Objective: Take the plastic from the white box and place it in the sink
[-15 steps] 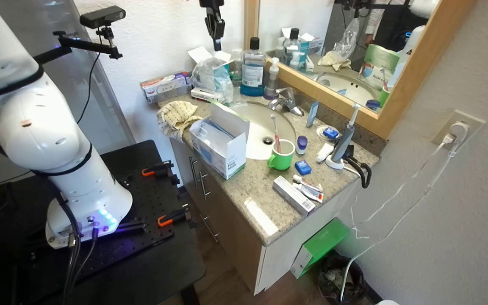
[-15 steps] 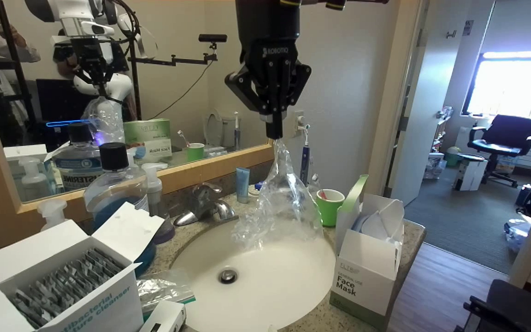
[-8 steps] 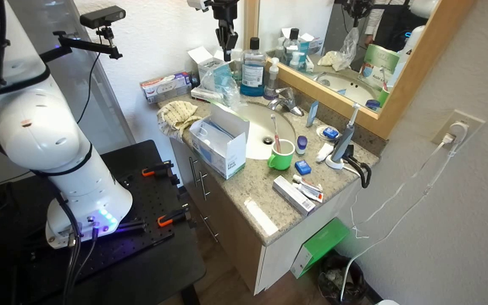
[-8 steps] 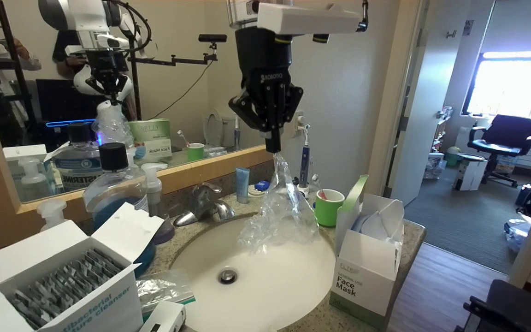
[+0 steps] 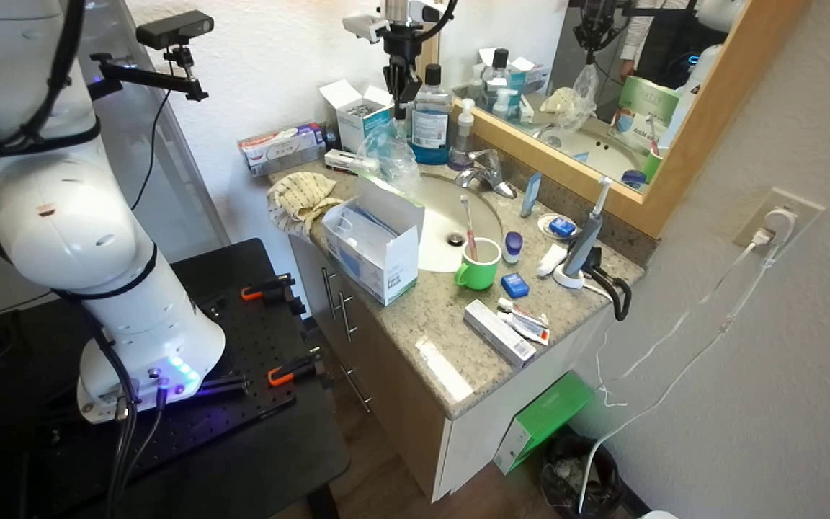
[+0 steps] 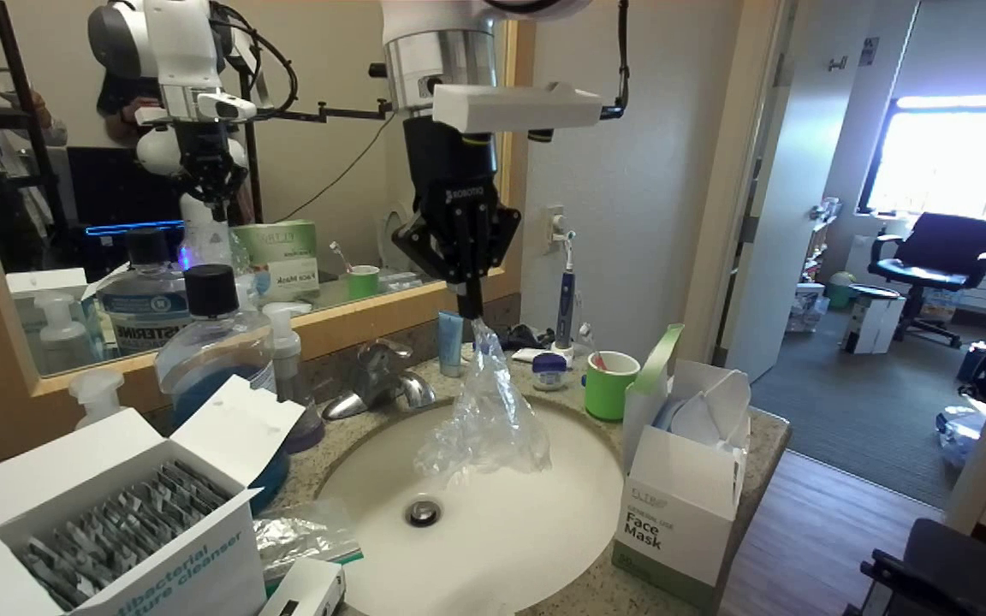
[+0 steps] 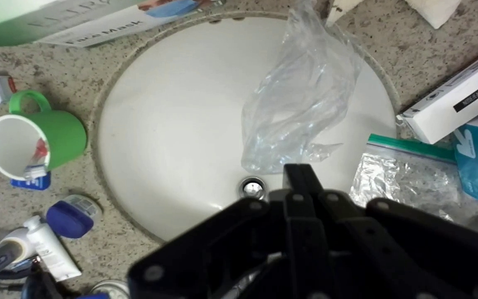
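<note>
Black and pointing down, your claw is clenched on the gathered top of a clear, crinkled plastic film. That plastic hangs below the claw, fanning out over the oval off-white sink; whether its lowest folds touch the sink, you cannot tell. Just left of the claw's tips in the wrist view, you can see the round silver drain. To the claw's right in an exterior view, on the speckled stone counter, you have a bright green mug with a white inside and, farther from the claw, an open white-and-green cardboard face mask box. Left of the claw in an exterior view stand a curved chrome faucet, a clear, black-capped bottle of blue liquid and, farthest out, an open white cardboard box filled with thin grey packets. Behind the claw, a wood-framed mirror shows it again.
</note>
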Controlling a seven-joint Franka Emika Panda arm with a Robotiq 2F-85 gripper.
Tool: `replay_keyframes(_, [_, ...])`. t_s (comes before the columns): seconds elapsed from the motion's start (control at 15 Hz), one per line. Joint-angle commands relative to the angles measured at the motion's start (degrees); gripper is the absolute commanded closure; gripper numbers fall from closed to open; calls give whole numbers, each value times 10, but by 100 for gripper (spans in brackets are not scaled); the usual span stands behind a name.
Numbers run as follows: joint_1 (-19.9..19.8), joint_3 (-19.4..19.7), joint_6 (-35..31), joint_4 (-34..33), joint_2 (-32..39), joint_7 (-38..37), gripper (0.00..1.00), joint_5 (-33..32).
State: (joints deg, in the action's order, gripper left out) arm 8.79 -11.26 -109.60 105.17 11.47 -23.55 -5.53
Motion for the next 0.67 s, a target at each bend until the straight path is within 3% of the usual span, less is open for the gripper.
replay_keyframes(0.0, [9, 15, -14, -28, 38, 25, 100, 28])
replay_keyframes(0.6, [6, 34, -28, -53, 92, 32, 100, 70])
